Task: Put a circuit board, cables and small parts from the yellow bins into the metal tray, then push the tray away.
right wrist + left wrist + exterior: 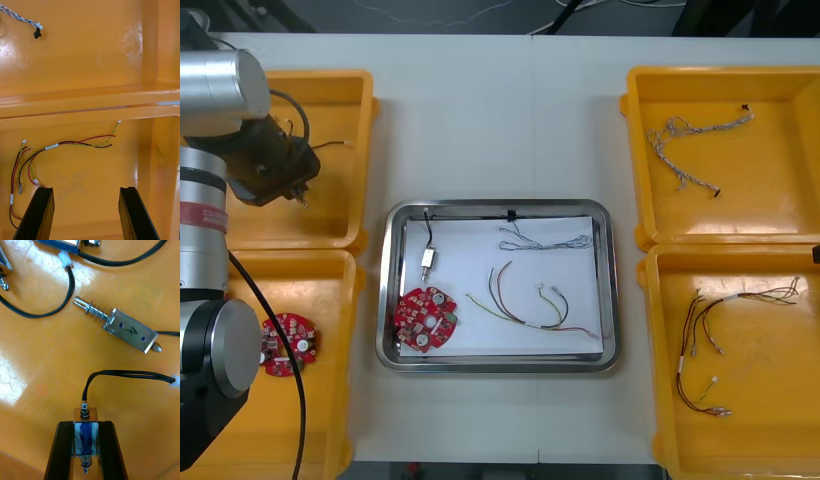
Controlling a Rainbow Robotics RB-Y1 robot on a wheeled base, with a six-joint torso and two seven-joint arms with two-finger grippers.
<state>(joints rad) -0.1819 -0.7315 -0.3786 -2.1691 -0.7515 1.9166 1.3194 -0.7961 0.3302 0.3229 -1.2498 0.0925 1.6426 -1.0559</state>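
Note:
My left gripper [86,427] is shut on a small metal part [85,414] wrapped in blue, whose black cable [127,375] trails off to one side. In the front view this gripper [292,183] is over the far left yellow bin [340,100]. A second small metal part [129,329] with a spring lies on the bin floor beyond the fingers. The metal tray [608,290] holds a red circuit board [425,318], a small metal part [427,260], a blue and white cable [545,240] and red and yellow cables [525,300]. My right gripper [86,197] is open above the near right bin's floor.
Another circuit board [288,342] lies in the near left bin [330,400]. The far right bin [770,200] holds a twisted blue and white cable [695,150]. Red, yellow and black cables [720,340] lie in the near right bin [780,420], just beyond the right fingers [39,210].

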